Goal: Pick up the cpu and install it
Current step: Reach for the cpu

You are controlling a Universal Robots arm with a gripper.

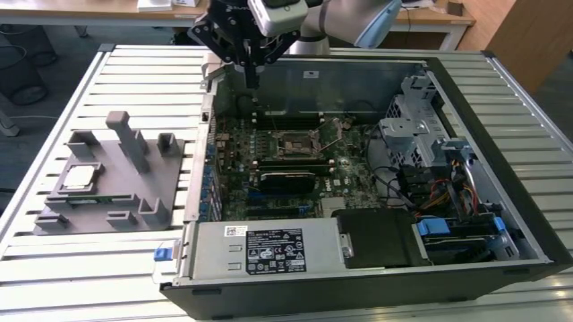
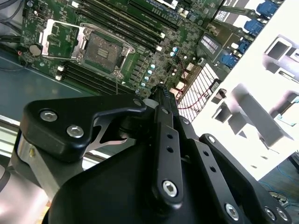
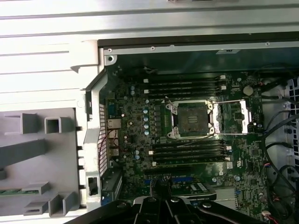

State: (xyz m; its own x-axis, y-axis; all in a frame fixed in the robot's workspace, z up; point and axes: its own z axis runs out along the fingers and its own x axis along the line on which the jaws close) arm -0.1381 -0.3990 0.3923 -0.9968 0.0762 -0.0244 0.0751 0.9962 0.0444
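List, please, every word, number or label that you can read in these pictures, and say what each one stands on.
No text here can be read as it stands.
Black and white label on the power supply: print too small to read.
Small white sticker on the same unit: blurred.
White sticker on the computer case back wall: too small.
White markings on the motherboard: too small.

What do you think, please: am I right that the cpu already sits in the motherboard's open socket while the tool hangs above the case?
Not quite: the socket is open but empty, as the first wrist view shows. In the exterior view the cpu lies on the grey tray, outside the case. The tool does hang above the case.
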